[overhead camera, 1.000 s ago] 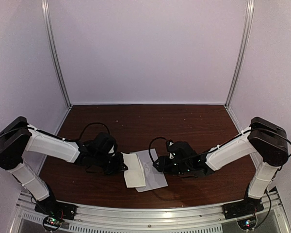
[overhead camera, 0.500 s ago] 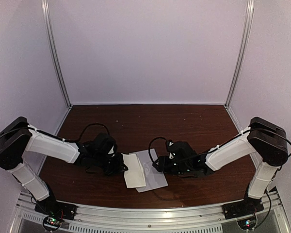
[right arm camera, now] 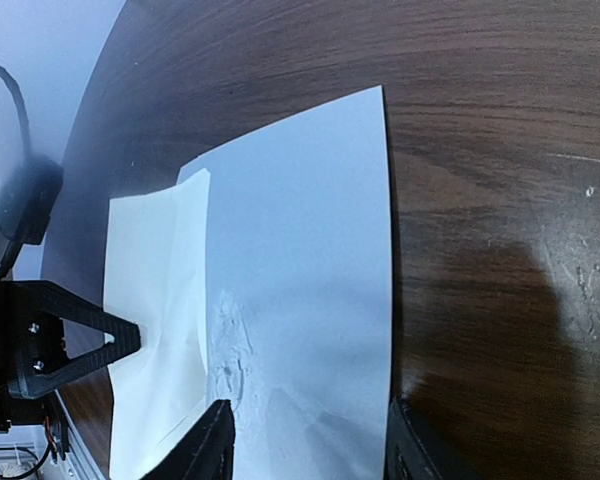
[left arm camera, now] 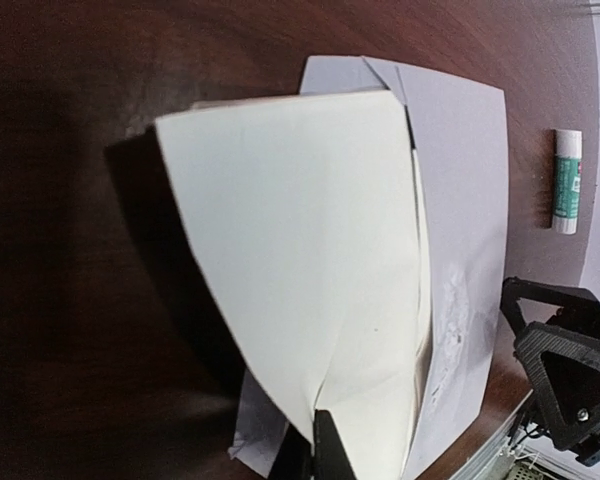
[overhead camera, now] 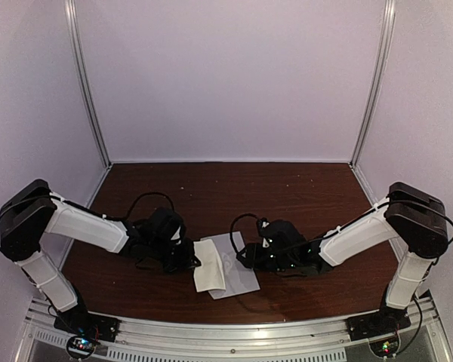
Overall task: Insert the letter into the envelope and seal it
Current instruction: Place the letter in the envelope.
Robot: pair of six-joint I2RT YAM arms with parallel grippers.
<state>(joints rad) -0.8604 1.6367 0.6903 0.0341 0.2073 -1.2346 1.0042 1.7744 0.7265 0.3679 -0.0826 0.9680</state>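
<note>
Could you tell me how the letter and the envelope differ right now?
The letter is brighter, creamy white; the envelope is greyer lavender. The letter curves up, pinched by the left gripper; the envelope lies flat on the table. Both are plain paper, overlapping.

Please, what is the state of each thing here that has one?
letter: pinched at one edge, partly overlapping the envelope.
envelope: lying flat.
left gripper: shut on the letter.
right gripper: open, over the envelope.
glue stick: lying on its side.
</note>
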